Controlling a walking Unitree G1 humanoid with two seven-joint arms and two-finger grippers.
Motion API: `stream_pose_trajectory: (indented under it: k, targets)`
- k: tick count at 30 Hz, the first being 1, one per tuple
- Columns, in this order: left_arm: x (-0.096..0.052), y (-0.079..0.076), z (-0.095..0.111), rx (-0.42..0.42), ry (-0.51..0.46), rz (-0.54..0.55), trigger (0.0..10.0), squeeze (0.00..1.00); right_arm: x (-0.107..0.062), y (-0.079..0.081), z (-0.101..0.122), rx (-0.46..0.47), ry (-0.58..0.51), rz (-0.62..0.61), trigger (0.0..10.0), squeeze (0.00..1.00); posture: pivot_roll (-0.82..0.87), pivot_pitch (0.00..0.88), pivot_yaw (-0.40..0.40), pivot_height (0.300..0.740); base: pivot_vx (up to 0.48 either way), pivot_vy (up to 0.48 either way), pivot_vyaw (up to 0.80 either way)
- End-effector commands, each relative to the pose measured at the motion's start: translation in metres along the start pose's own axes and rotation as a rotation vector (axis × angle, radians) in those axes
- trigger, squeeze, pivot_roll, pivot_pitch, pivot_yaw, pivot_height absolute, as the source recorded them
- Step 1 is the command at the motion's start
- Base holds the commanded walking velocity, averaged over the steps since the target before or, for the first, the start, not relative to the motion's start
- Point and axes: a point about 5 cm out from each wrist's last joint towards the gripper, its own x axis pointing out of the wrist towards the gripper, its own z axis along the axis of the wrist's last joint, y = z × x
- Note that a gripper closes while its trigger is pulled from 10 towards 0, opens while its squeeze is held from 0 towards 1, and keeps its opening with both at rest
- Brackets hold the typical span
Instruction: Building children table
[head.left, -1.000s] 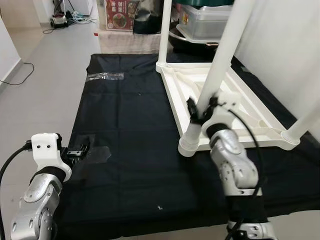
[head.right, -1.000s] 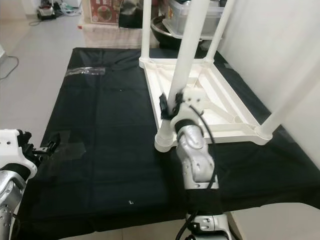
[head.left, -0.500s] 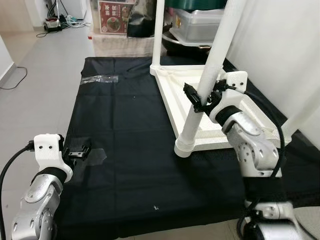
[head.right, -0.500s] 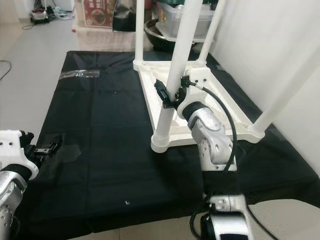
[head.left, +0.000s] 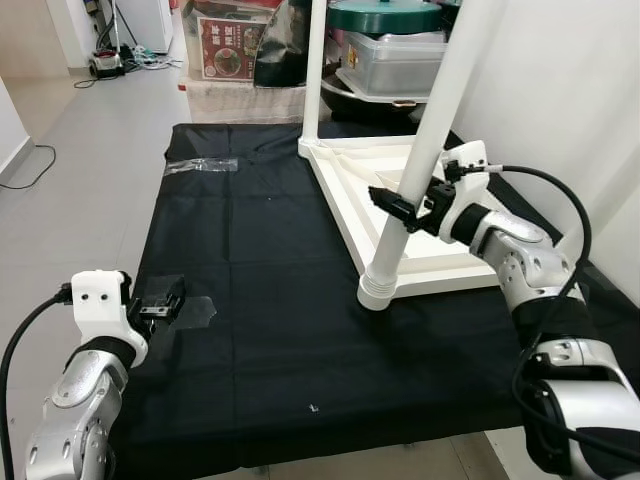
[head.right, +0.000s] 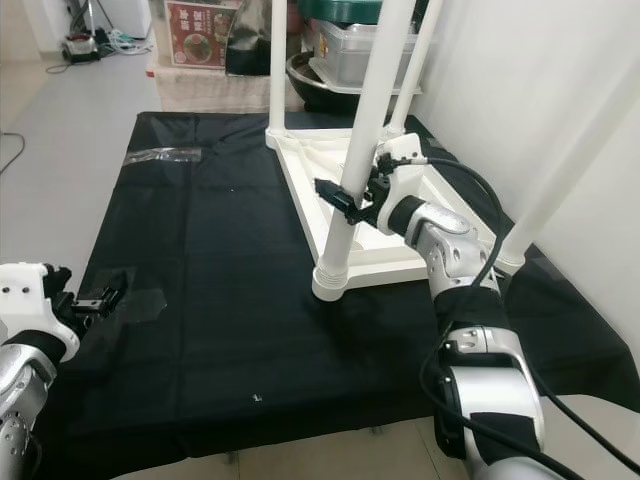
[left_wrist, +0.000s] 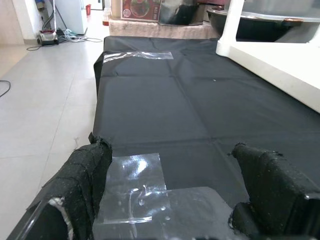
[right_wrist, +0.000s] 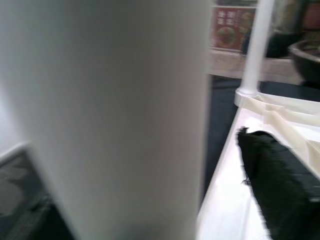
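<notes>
I see the white children's table (head.left: 430, 215) lying upside down on the black cloth (head.left: 260, 300), toward the cloth's right side, its underside ribs facing up and its legs standing in the air. The nearest leg (head.left: 415, 190) rises from the corner closest to me and leans slightly to the right as it goes up. A second leg (head.left: 314, 70) stands upright at the far left corner, and in the right eye view I can make out another leg (head.right: 418, 60) at the far right corner.

My right gripper (head.left: 408, 208) is at that nearest leg, partway up from its base. Its black fingers (head.left: 392, 203) sit on either side of the post and are open around it; in the right wrist view the leg (right_wrist: 110, 115) fills most of the frame as a blurred white column with one finger (right_wrist: 277, 185) beside it, with a clear gap between them. The right arm reaches in from the right, over the table's near edge.

My left gripper (head.left: 158, 298) is well apart from the table, low at the near left of the cloth. Its fingers (left_wrist: 85, 172) are spread apart with nothing between them, hovering over a patch of clear tape (left_wrist: 135, 187) stuck to the cloth. Another strip of tape (head.left: 203, 163) lies near the far left corner.

Beyond the cloth, against the back, I see a clear storage bin (head.left: 395, 65) with a green lid (head.left: 385, 17), and a white wall (head.left: 560, 90) runs along the right.
</notes>
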Motion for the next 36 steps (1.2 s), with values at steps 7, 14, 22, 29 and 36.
stream_pose_trajectory:
  k: [7,14,22,29,36]
  targets:
    - [-0.002,-0.001,-0.001,0.018,-0.002,-0.008,10.0,0.00,-0.005,-0.008,-0.007,0.039,-0.019,0.093,0.0,0.00,0.07,0.000,-0.084,0.740,0.000,0.000,0.00]
    - [-0.002,-0.003,-0.001,0.018,-0.003,-0.015,10.0,0.00,-0.002,-0.017,-0.022,0.056,0.022,-0.220,0.0,0.00,0.07,0.000,-0.088,0.740,0.000,0.000,0.00]
    - [-0.006,-0.002,-0.002,0.014,0.002,0.003,10.0,0.00,0.000,0.047,-0.068,0.168,0.221,-0.774,0.0,0.00,0.08,0.000,-0.080,0.740,0.000,0.000,0.00]
    - [-0.002,-0.003,-0.001,0.004,-0.006,0.000,10.0,0.00,0.028,0.078,-0.065,0.201,0.228,-0.713,0.0,0.00,0.07,0.000,-0.089,0.740,0.000,0.000,0.00]
    - [-0.001,-0.005,-0.001,-0.004,-0.010,-0.002,10.0,0.00,0.029,0.074,-0.041,0.156,0.173,-0.622,10.0,1.00,0.06,0.000,-0.093,0.740,0.000,0.000,0.00]
